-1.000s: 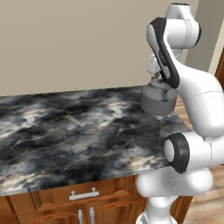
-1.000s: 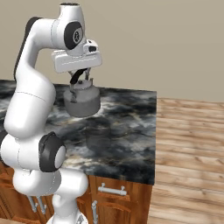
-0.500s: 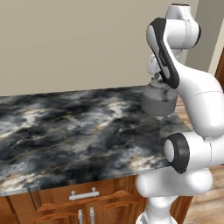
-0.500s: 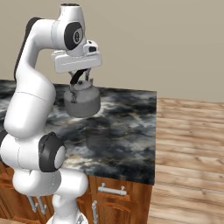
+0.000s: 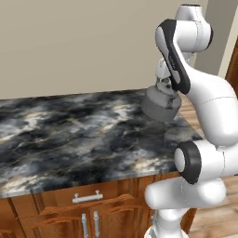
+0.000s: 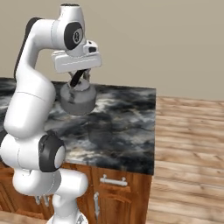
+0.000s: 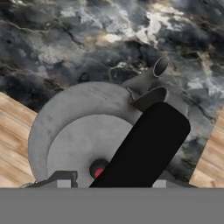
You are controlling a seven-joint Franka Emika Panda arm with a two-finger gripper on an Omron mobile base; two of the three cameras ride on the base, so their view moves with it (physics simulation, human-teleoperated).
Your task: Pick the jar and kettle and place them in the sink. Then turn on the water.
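The grey metal kettle [image 5: 160, 106] hangs in the air just above the right end of the dark marble counter [image 5: 69, 135]. My gripper [image 5: 163, 86] is shut on its arched black handle [image 7: 144, 148] from above. In the right base view the kettle [image 6: 78, 99] hangs under the gripper [image 6: 79, 78], with its shadow on the counter [image 6: 122, 118] below. The hand view looks down on the kettle [image 7: 83, 135], its red-tipped lid knob and its short spout [image 7: 159, 68], which points away from the hand. The jar, the sink and the water are out of view.
The counter ends at a right edge with wooden floor [image 6: 188, 144] beyond it. Below the counter are wooden cabinet fronts with metal handles [image 5: 88, 197]. A plain beige wall stands behind the counter.
The kettle, held in the gripper, has drifted slightly to the left over the counter. The grip has not changed.
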